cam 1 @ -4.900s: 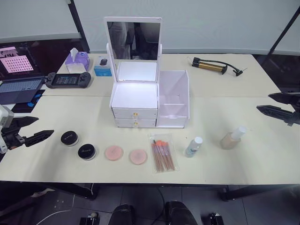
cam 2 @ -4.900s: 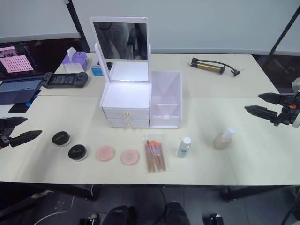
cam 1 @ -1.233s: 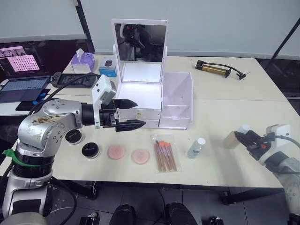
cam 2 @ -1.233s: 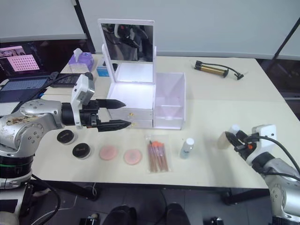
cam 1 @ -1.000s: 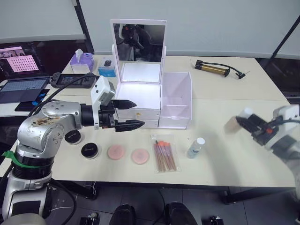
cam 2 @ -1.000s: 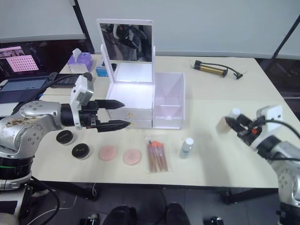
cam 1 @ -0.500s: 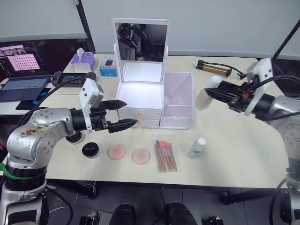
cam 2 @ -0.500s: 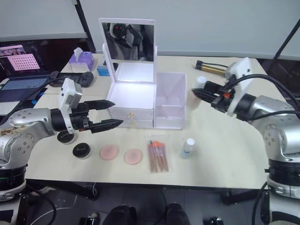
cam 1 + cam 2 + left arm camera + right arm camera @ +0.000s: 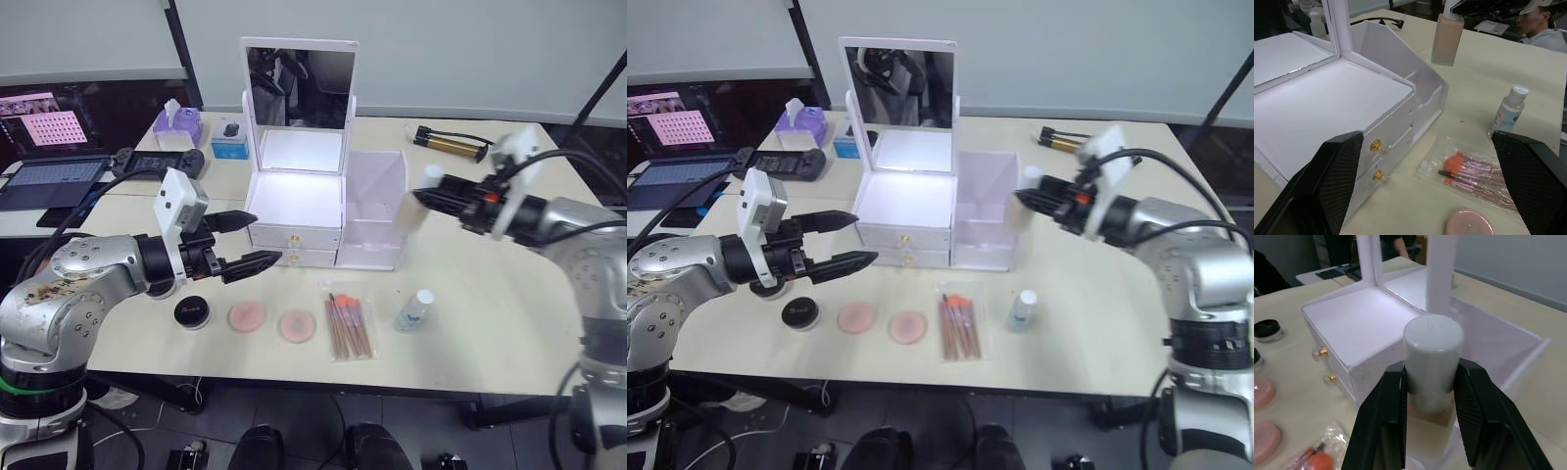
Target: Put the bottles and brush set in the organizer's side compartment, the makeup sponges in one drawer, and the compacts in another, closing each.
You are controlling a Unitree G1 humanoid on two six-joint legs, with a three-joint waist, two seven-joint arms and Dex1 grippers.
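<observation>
The white organizer point(image 9: 294, 201) stands mid-table with its mirror up and both gold-knobbed drawers point(image 9: 285, 249) closed. My right gripper point(image 9: 1432, 368) is shut on the beige bottle point(image 9: 409, 213), holding it in the air at the right wall of the side compartment point(image 9: 372, 220). My left gripper point(image 9: 271, 236) hangs open just left of the drawer fronts, holding nothing. On the table in front lie two pink makeup sponges point(image 9: 247, 315) point(image 9: 295, 325), the brush set point(image 9: 346, 318) and the clear bottle point(image 9: 414, 309). One black compact point(image 9: 193, 311) sits left of the sponges; a second is partly hidden behind my left arm.
A gold-and-black hand pump point(image 9: 451, 145) lies at the back right. A tissue box point(image 9: 181, 122), a small blue box point(image 9: 228, 147), a game controller point(image 9: 157, 162) and a laptop point(image 9: 44, 176) sit at the back left. A person point(image 9: 1542, 24) is beyond the table.
My right gripper has carried the beige bottle up from the table's right side and leftward to the side compartment. The left gripper stayed open and moved up and rightward toward the organizer.
</observation>
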